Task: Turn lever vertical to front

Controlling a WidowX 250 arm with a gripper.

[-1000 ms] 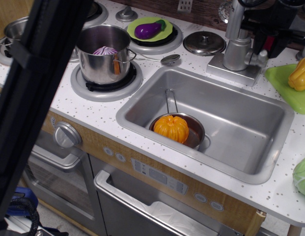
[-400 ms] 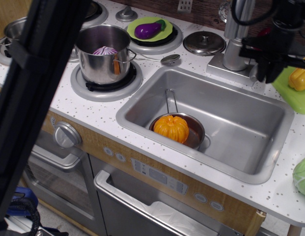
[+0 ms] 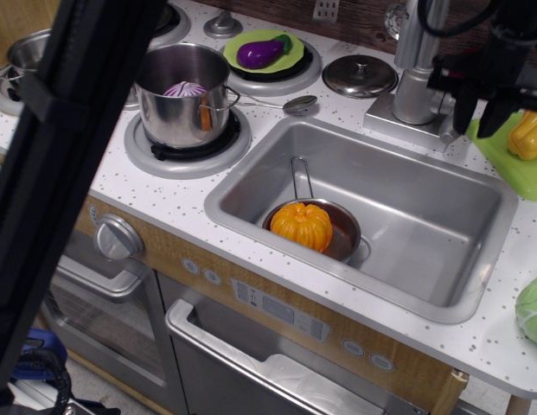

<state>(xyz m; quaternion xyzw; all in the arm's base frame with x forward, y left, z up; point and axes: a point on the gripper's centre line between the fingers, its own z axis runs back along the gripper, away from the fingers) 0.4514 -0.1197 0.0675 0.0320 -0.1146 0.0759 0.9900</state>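
While one steel pot (image 3: 182, 93) sits upper left and one orange pumpkin (image 3: 301, 225) fills the sink's (image 3: 424, 259) pan, the faucet (image 3: 417, 65) stands upper right; the spread black gripper (image 3: 482, 117) hides the lever there.

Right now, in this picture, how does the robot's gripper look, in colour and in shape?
The gripper is black and blocky, with two short dark fingers pointing down. A black cable loops above it near the faucet column. No markings or labels can be made out on it.
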